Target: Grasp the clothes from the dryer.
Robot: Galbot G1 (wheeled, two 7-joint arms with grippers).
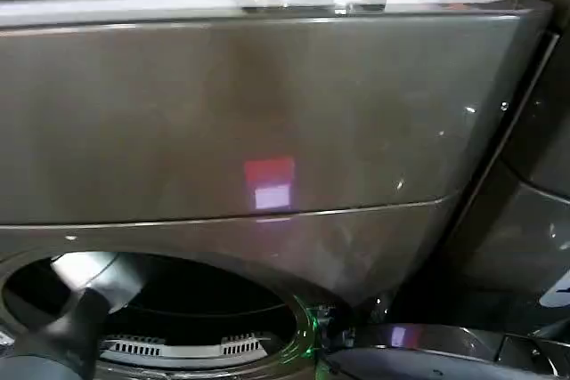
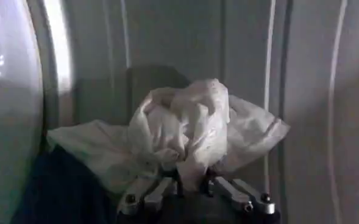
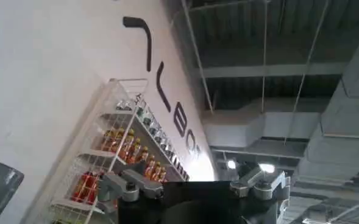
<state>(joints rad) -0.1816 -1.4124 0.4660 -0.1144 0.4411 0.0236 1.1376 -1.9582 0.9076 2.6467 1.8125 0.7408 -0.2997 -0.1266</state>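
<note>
Large dark letters are running along the white wall (image 3: pixel 57 91) in the right wrist view, and only "BO" is legible at their end, with the earlier strokes too partial to make out. The labels on the bottles (image 3: pixel 115 155) in the wire rack are showing too small to read.

Shop or showroom: bottle-stocked wire shelves (image 3: pixel 115 158), exposed ceiling ducts (image 3: pixel 252 131).

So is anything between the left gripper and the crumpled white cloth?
Nothing: in the left wrist view the left gripper is shut on the crumpled white cloth.
</note>
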